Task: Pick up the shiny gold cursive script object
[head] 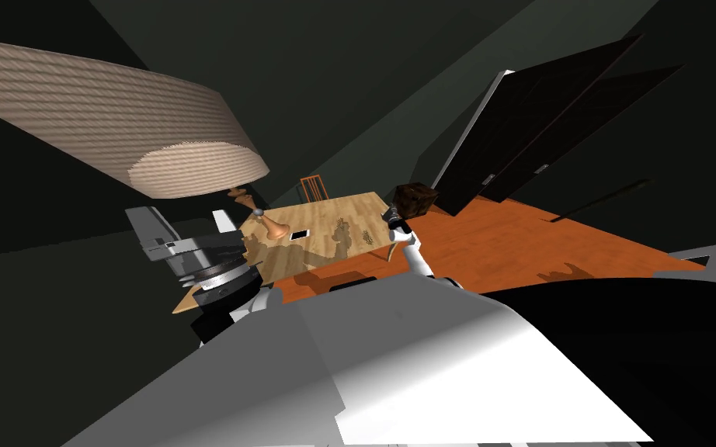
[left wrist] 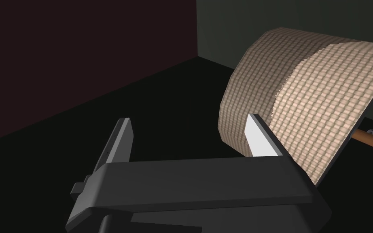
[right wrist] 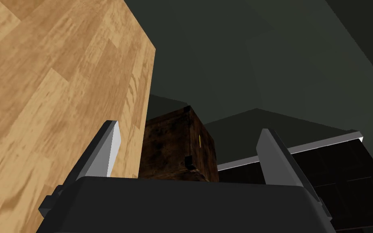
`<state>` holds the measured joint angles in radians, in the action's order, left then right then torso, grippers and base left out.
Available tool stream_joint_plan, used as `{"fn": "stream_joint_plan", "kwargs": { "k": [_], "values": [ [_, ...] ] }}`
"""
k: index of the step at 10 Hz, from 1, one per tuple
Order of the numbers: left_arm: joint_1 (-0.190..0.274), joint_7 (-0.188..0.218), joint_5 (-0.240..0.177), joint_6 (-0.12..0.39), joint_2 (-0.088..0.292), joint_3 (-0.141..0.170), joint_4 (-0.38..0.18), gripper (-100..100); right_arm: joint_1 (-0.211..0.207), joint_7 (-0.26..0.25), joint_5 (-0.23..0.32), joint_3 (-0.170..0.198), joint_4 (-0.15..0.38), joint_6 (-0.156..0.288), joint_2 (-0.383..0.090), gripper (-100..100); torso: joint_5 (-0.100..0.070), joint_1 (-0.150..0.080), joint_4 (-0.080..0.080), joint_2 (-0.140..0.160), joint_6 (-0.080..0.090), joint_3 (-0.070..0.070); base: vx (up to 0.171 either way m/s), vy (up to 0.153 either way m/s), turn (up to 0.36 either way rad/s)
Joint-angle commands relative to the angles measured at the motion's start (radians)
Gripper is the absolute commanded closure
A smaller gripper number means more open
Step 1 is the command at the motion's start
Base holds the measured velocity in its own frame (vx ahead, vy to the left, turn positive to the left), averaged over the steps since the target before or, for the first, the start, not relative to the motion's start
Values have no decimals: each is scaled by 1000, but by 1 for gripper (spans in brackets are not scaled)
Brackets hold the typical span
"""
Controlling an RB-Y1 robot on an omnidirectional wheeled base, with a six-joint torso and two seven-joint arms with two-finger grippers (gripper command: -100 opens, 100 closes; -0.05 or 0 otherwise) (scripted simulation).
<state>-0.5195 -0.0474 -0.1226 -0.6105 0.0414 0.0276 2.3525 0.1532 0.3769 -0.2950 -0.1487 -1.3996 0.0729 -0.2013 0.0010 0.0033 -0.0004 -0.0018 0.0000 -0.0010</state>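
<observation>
Two small gold-brown objects lie on the light wooden table (head: pixel 325 213) in the head view: one (head: pixel 341 226) mid-table and one (head: pixel 366 234) nearer the right edge. Which of them is the cursive script I cannot tell. My right gripper (right wrist: pixel 187 126) is open with nothing in it, at the table's right edge (right wrist: pixel 60 81), pointing toward a dark brown box (right wrist: pixel 177 145). My left gripper (left wrist: pixel 187 117) is also open and holds nothing, off the table's left side beside a large woven lampshade (left wrist: pixel 323 101).
On the table stand a wooden lamp base (head: pixel 272 226) and a flat white device (head: pixel 300 234). The woven lampshade (head: pixel 116 116) looms at upper left. Behind the table stands a wooden chair (head: pixel 312 188). To the right are dark panels (head: pixel 535 124) and orange floor (head: pixel 519 248).
</observation>
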Motion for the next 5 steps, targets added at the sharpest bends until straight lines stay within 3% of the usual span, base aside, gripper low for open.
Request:
{"fn": "stream_joint_plan", "kwargs": {
  "k": [1,2,4,5],
  "values": [
    [0,0,0,0,0,0,0,0,20,17,-6,-7,50,20,1,-100,0,0,0,0,0,0,7,55,-21],
    [0,0,0,0,0,0,0,0,58,46,-21,-22,78,55,2,-100,0,0,0,0,0,0,-3,51,-42],
    [0,0,0,0,0,0,0,0,58,46,-21,-22,116,55,2,-100,0,-1,0,1,0,0,-1,34,-13],
    [0,0,0,0,0,0,0,0,95,75,-35,-36,162,89,2,-100,0,-2,0,0,0,0,0,34,-38]
  ]
}}
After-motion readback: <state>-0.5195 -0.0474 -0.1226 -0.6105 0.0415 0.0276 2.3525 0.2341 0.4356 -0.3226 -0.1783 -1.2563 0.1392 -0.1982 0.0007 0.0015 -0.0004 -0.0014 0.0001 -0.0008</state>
